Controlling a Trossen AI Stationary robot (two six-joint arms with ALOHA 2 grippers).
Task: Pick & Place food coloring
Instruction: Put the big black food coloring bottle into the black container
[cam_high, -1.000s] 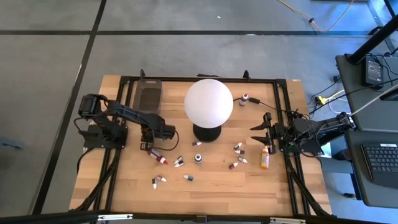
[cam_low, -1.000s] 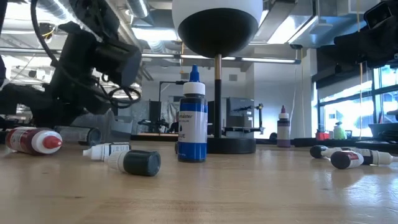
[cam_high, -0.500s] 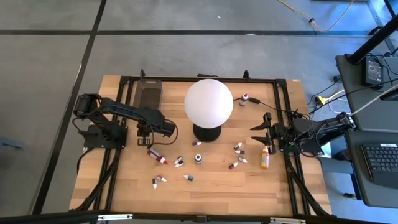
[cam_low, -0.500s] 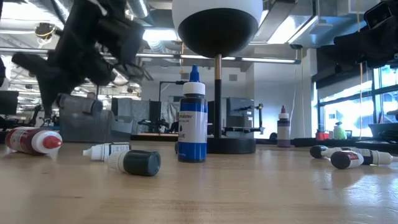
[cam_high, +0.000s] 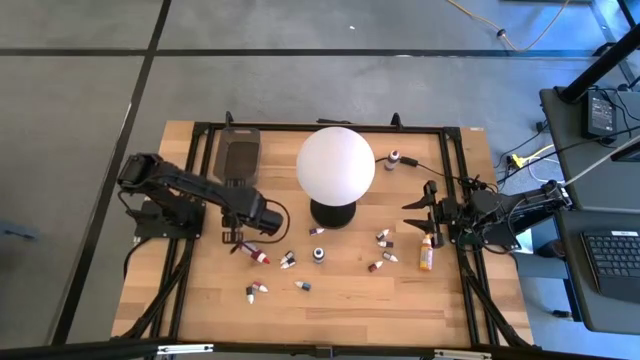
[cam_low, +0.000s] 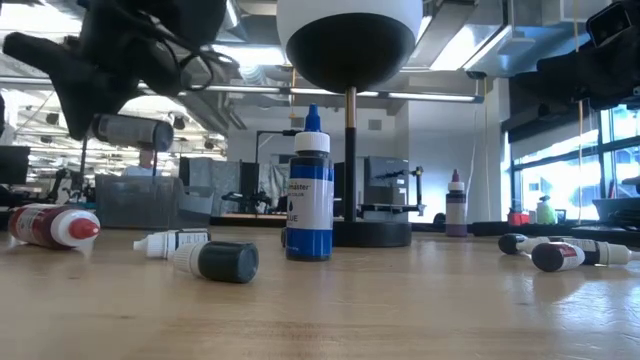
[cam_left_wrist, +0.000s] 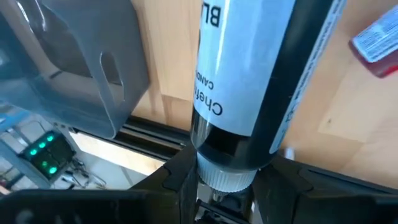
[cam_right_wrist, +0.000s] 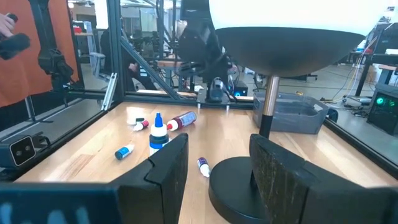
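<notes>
**Left arm lifts a bottle clear of the table**

We see the left gripper (cam_high: 240, 240) in the air over the left part of the light wooden table (cam_high: 340, 300), its fingers closed on the cap end of a small dark-bodied dropper bottle with a pale label (cam_left_wrist: 249, 68). In the low view that bottle (cam_low: 133, 131) hangs roughly level, well above the tabletop. A second ago the gripper was down among the lying bottles; since then it has risen with this one, so we judge the pick done and the carry begun. The dark grey rectangular tray (cam_high: 238, 152) sits near the back left of the table, close behind the gripper.

The rest remain on the table: a red bottle with a white cap (cam_high: 254, 252) lying just beside the gripper, an upright blue bottle (cam_low: 309, 190) in front of the big white globe lamp (cam_high: 335, 163), and others scattered about.

The right gripper (cam_high: 412, 217) waits at the right edge, jaws partly open and holding nothing, near the taller orange bottle (cam_high: 426, 254).
</notes>
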